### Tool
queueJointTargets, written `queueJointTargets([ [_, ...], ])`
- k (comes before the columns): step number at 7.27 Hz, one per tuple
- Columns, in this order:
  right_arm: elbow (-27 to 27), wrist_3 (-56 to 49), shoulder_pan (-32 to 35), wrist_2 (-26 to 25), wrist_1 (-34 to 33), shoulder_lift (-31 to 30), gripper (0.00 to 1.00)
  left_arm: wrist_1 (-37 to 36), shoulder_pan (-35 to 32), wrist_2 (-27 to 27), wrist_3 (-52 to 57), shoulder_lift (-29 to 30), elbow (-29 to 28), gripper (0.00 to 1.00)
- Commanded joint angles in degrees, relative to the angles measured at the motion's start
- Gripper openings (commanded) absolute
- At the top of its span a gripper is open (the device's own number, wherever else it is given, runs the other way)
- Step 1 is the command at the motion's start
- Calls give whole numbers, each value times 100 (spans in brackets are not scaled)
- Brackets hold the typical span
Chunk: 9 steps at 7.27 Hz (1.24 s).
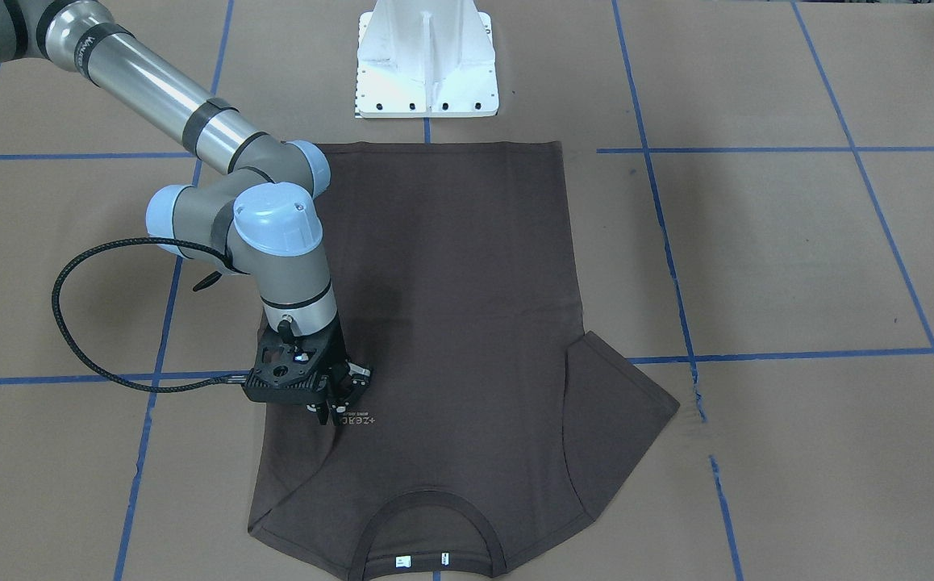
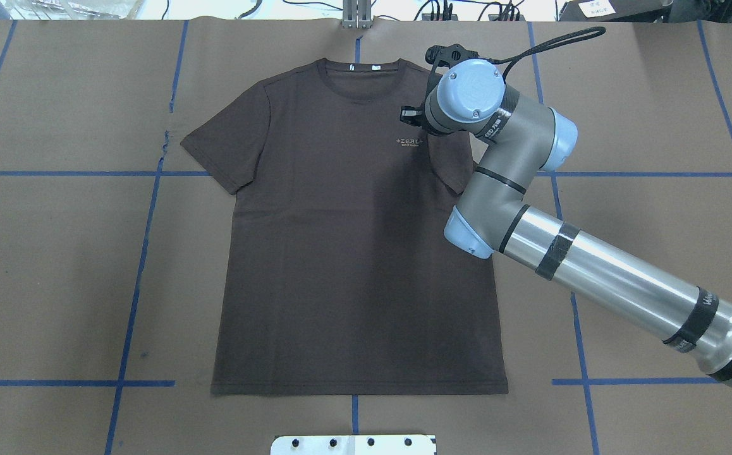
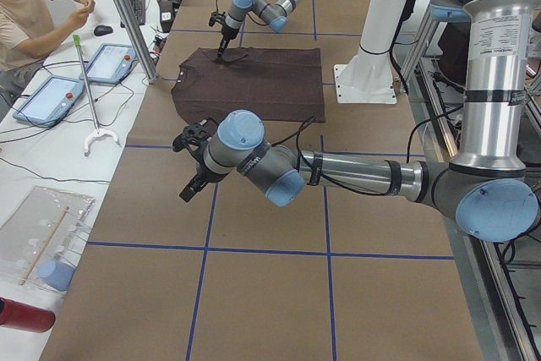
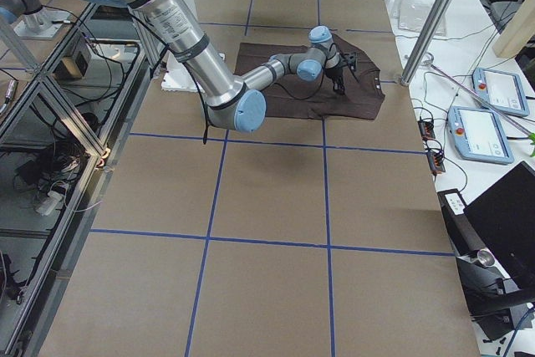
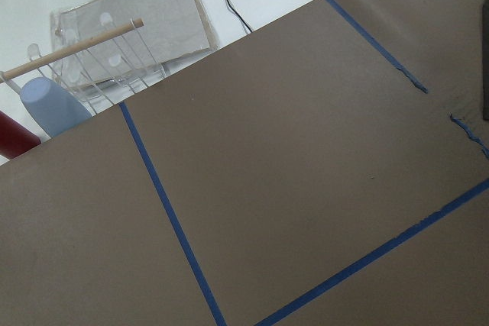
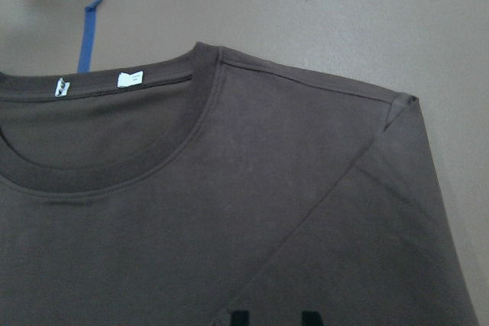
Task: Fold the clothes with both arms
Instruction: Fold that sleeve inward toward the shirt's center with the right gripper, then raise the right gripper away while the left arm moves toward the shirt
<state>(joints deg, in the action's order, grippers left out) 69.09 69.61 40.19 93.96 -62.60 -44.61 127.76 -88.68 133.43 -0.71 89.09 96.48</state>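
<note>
The dark brown T-shirt [image 2: 341,253] lies flat and front up on the brown paper, with its collar [image 6: 107,158] on the side away from the robot. One sleeve [image 2: 449,161] is folded in over the chest, and the other sleeve [image 2: 224,148] is spread out flat. My right gripper [image 1: 331,418] points down at the folded sleeve beside the pale logo [image 1: 358,421]. It is open: its black fingertips [image 6: 241,317] stand apart just over the cloth. My left gripper [image 3: 191,166] hovers over bare paper, well clear of the shirt. It is open.
The white pedestal base [image 1: 427,56] stands just behind the shirt's hem. Blue tape lines [image 2: 145,253] cross the paper. A person [image 3: 34,14] sits at a side table with tablets [image 3: 106,61]. A clear rack and a blue cup [image 5: 50,108] lie past the table's edge.
</note>
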Motion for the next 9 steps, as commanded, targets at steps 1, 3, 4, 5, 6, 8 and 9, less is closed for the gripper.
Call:
queueJointTargets([
  [1,25,-315,442,705,-51,111,100,239,9,-2,-279,117,-32,100],
  [3,287,-1330,1329,1963,-426,-64,100,881,409,-28,-1048,257,20,100],
  [4,689,-1832,1803,2403,-672,-404,100,796,1092,-63,-1698,702,-102,100],
  [5,1093,-2611,2339,3043,-814,-947,100,856,1325,-481,-2714,846,-260,100],
  [6,1211,-3350,2927,3536,-824,-1353,100,865,1571,-990,-3499,1030,-270,98],
  [8,1203,-4758,3677,3918,-815,-2039,100,795,2413,-1588,-4852,1504,-523,80],
  [9,1255,-4807,3811,3954,-798,-2191,100,786,3061,-2393,-5600,1802,-812,71],
])
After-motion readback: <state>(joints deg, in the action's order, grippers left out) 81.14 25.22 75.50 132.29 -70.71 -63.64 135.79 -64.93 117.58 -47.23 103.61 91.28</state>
